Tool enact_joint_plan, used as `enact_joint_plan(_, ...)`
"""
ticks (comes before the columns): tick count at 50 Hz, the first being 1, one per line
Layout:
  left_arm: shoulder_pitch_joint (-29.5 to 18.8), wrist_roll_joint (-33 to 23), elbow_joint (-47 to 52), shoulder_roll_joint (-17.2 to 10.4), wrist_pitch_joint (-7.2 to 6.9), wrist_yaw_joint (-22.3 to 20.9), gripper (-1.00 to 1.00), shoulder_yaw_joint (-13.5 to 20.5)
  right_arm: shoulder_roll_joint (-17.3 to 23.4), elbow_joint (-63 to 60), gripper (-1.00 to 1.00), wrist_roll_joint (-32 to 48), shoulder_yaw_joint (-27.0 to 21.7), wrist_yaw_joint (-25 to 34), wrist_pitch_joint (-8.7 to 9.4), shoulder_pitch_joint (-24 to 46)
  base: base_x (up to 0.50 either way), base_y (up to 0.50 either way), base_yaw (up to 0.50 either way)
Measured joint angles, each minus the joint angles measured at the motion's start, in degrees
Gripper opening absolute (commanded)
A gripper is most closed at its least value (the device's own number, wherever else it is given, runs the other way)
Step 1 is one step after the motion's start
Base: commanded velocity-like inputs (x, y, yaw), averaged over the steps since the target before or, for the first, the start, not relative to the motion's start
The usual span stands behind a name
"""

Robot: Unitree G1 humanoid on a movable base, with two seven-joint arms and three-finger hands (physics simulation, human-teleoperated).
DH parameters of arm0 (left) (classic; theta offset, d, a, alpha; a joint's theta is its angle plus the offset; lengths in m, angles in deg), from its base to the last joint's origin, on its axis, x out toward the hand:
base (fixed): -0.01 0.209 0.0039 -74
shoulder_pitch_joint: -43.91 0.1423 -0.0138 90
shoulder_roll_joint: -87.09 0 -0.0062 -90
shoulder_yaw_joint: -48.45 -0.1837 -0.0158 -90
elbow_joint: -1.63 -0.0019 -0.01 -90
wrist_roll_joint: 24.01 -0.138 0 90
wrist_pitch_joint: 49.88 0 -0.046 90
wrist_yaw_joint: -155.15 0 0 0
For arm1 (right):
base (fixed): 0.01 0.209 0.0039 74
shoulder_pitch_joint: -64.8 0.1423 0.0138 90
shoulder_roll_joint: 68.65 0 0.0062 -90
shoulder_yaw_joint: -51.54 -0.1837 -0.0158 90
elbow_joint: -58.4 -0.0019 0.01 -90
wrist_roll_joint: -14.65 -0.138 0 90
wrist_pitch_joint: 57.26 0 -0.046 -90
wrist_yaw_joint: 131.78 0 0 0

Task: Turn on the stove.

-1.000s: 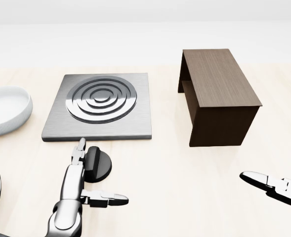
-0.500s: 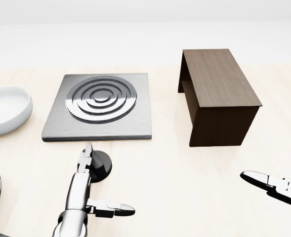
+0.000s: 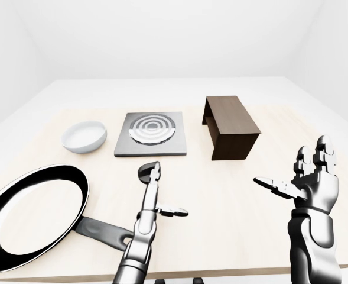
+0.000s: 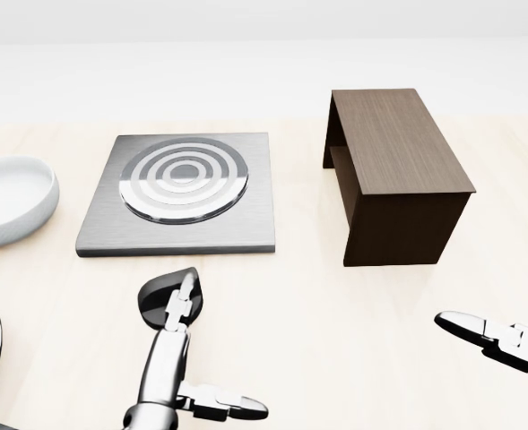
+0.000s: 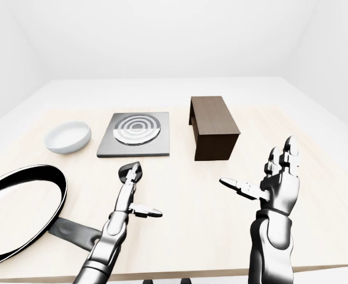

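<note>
Evidently, the left hand (image 4: 181, 315) reached the round black stove knob (image 4: 160, 299) below the square grey metal stove plate (image 4: 98, 228), fingers extended, not clenched.
Left-eye view: the right hand (image 3: 308, 180) hung spread and empty, clear of the dark wooden box (image 3: 230, 125).

No text, label, brand, number or sign can be read in any of the views. The stove plate (image 4: 178, 195) carries only plain concentric rings, and the black knob (image 4: 159, 298) below it in the head view has no marking that can be seen. The wooden box (image 4: 396, 170), the white bowl (image 3: 84, 135), the pan (image 3: 32, 213) and the pale surface (image 4: 335, 340) are all plain, without any writing.
</note>
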Motion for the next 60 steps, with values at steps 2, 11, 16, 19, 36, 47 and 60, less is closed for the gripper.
enact_joint_plan(2,0.0,0.0,0.0,0.1,0.0,-0.1,1.0,-0.1,0.0,0.0,1.0,0.0,0.0,0.0,-0.02,0.0,0.0,0.0,0.0)
enact_joint_plan(11,-1.2,0.6,-0.9,0.5,0.0,-0.8,1.0,-0.1,0.0,0.1,1.0,0.0,0.1,0.0,-0.11,0.0,0.0,0.0,0.0)
enact_joint_plan(16,-2.7,1.0,-1.9,0.6,0.0,-1.0,1.0,0.3,0.0,0.2,1.0,0.0,0.1,0.0,-0.12,0.0,0.0,0.0,0.0)
enact_joint_plan(19,-3.9,1.3,-2.9,0.6,0.0,-1.0,1.0,0.7,0.0,0.1,1.0,0.0,0.2,0.0,-0.05,0.0,0.0,0.0,0.0)
enact_joint_plan(36,-13.4,2.2,-13.7,0.3,0.0,0.3,1.0,3.3,0.1,-0.3,1.0,-0.1,0.1,0.0,0.37,0.1,0.0,0.0,0.0)
enact_joint_plan(47,-20.0,1.8,-22.2,0.0,0.0,2.1,1.0,4.9,0.1,-0.2,1.0,-0.1,0.0,0.0,0.27,0.1,0.0,0.0,0.0)
enact_joint_plan(60,-29.5,3.5,-34.2,0.4,0.0,4.3,1.0,6.7,0.0,0.2,1.0,-0.1,0.1,0.0,-0.08,0.1,0.0,0.0,0.0)
